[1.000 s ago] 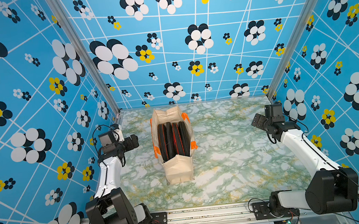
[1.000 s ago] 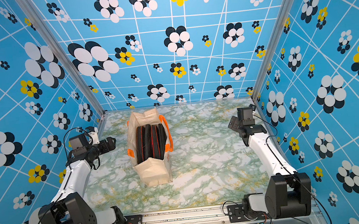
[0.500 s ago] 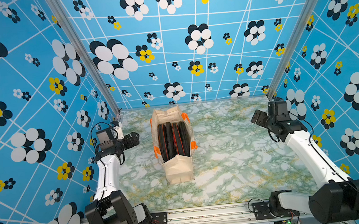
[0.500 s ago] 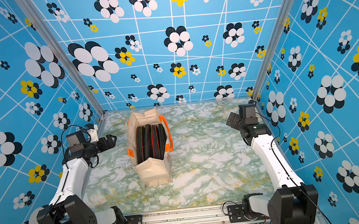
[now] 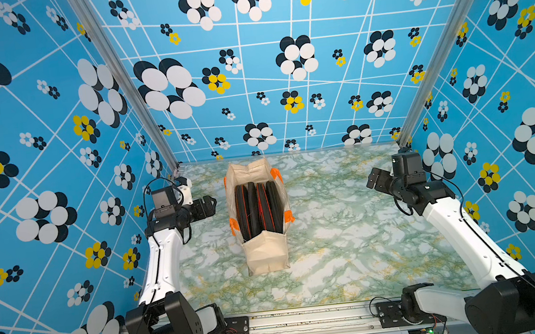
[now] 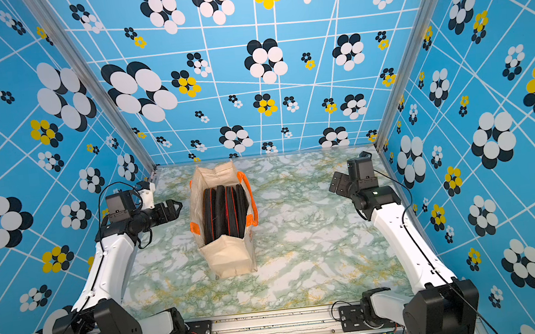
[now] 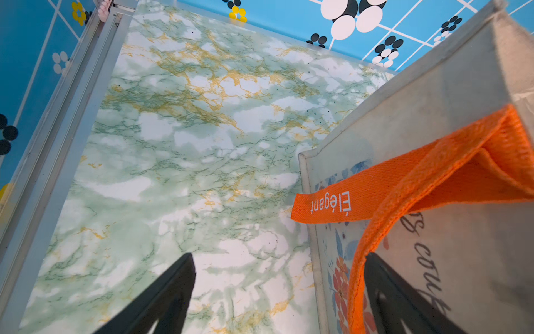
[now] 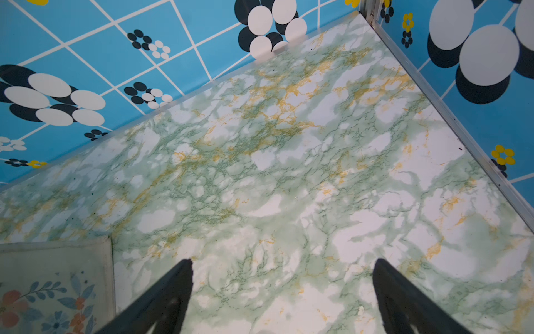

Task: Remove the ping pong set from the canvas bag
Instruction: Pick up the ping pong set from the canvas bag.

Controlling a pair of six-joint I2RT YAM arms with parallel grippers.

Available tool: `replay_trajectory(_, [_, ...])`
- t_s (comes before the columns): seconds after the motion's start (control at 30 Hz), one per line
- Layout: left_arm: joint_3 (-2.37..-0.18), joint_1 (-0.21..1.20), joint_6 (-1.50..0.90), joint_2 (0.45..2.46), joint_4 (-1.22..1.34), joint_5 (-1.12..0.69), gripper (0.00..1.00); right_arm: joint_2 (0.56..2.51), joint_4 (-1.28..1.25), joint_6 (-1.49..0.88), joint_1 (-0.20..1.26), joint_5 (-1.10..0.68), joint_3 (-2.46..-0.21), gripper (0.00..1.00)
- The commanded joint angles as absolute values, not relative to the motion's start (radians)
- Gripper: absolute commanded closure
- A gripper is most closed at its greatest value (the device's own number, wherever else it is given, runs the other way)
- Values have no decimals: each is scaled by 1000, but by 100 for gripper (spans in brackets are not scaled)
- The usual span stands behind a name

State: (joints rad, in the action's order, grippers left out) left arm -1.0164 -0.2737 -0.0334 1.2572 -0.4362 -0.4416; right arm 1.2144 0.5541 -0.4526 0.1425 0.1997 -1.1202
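The left tool (image 5: 208,206) is spread wide and empty. It points at the left side of the canvas bag (image 5: 265,254), close to it, though both top views show a gap between them. In the left wrist view its fingers (image 7: 170,292) frame the bag's printed side panel and the orange handle (image 7: 404,179), which flops down the outside of the cloth. The right tool (image 5: 375,179) is also spread and empty. It hangs near the right edge of the surface (image 5: 351,233), well apart from the bag.

The bag stands upright, left of the middle of the surface, with its far end close to the rear edge and its mouth open upward. The ping pong set (image 5: 258,209) is inside it: flat black pieces with orange trim, standing on edge side by side and filling the width.

I judge the pieces light and fairly stiff, and thin enough for the jaws to span. The exposed upper edge of one piece looks like the place to pinch. The bag is soft and probably light too, and the fit looks snug, so it may rise or tip with the set. A second hold on its rim or a handle would steady it.

The surface is glossy green-and-gold marble print, bare apart from the bag. Blue flowered walls (image 5: 55,163) close three sides, with metal posts at the rear corners and the arms' rail along the front edge.
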Motion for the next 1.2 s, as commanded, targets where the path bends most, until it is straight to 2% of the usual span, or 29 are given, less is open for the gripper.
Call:
replay_trajectory(0.0, [-1065, -248, -2, 1236, -495, -448, 7, 1182, 589, -448, 170, 219, -1155, 1])
replay_trajectory(1.17, [-1197, -89, 26, 1209, -628, -379, 6, 1323, 626, -402, 565, 365, -1339, 1])
